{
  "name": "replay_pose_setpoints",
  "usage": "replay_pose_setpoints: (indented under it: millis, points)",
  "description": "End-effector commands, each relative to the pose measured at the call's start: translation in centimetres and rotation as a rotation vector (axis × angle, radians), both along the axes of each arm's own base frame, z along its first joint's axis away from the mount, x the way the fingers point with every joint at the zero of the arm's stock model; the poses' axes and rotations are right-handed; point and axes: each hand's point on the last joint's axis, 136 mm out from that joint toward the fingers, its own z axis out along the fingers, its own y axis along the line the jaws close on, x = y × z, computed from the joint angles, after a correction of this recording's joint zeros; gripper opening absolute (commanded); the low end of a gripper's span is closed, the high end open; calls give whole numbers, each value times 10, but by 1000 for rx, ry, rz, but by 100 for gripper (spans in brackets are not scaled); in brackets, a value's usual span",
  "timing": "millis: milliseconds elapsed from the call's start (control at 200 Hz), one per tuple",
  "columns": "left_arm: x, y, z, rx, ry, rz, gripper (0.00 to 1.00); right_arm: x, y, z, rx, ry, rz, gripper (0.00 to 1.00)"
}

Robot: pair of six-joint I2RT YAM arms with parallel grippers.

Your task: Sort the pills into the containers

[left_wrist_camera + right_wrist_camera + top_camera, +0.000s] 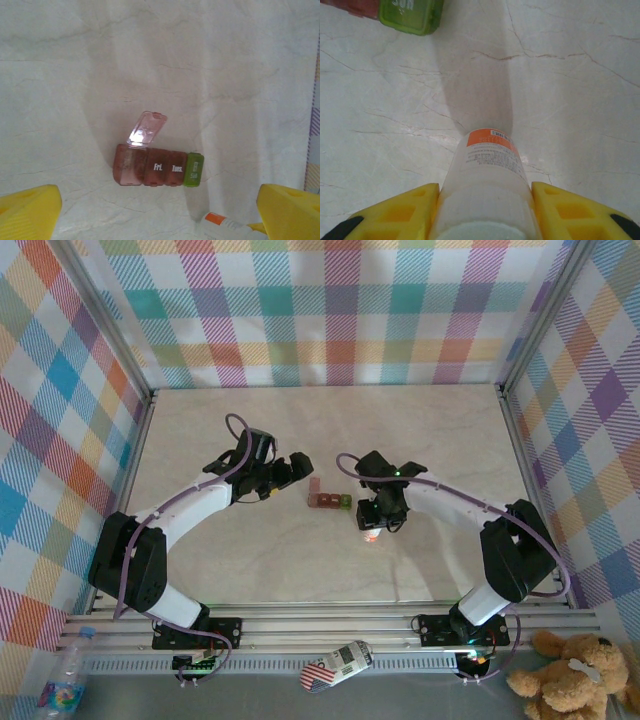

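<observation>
A teddy bear [572,672] sits off the near right corner of the pale table [420,430], a water bottle [66,685] off its near left, checked walls [330,310] around.

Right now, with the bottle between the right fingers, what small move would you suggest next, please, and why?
Probably lift the bottle a little and carry it toward the pill box. The right gripper looks closed on it, and the lid at the box's dark red end stands open, ready for pills.

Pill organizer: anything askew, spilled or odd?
The containers lie flat, with no loose pills beside them. Only the lid of the dark red end compartment, farthest from the green compartment, stands flipped open; the other three look shut.
</observation>
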Motion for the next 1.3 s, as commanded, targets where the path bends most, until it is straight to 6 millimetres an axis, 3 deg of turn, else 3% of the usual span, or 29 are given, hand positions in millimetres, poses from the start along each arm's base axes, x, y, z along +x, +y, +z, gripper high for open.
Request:
replay_pose_setpoints:
  millis: [0,390,625,735,965,1140,1295]
  points:
    - [6,-6,8,-46,2,-12,100,12,6,34,27,-63,-24,35]
    - [10,3,0,102,51,-55,99,85,41,92,151,-177,-36,35]
    - [27,5,25,170,-118,-106,99,117,37,120,205,-249,-43,36]
    - [35,5,30,178,-210,-117,100,126,30,137,248,-263,-44,36]
    - [44,-19,43,129,-358,-229,98,136,14,163,279,-281,-4,37]
    - [39,-29,55,253,-567,-349,93,139,13,176,342,-280,13,37]
    - [33,-33,78,294,-770,-371,92,138,18,187,386,-281,42,38]
